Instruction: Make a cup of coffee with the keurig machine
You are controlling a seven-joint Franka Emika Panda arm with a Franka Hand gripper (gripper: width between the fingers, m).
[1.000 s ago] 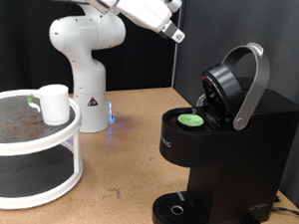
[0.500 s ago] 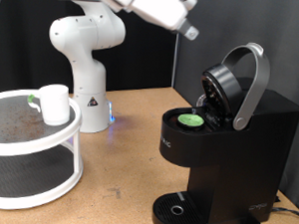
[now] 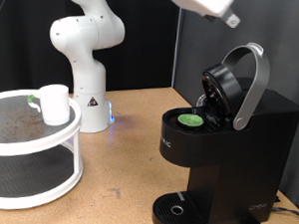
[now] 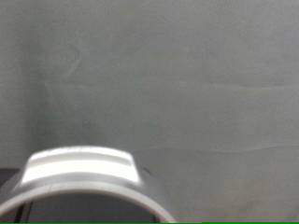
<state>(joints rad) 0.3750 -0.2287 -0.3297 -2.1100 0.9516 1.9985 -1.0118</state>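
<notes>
The brown desk (image 3: 138, 141) carries the black keurig machine (image 3: 228, 145) at the exterior view's right, a white two-tier round rack (image 3: 28, 152) at its left, and the white robot base (image 3: 85, 99) behind.

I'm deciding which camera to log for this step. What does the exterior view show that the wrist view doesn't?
Only the exterior view shows the keurig machine whole, its lid raised over a green-topped pod, the cup on a white two-tier stand, and part of the robot's hand at the exterior view's top. Only the wrist view gives a close look at a grey arched band against a plain grey backdrop. That band is probably the lid handle, the one thing shared.
</notes>
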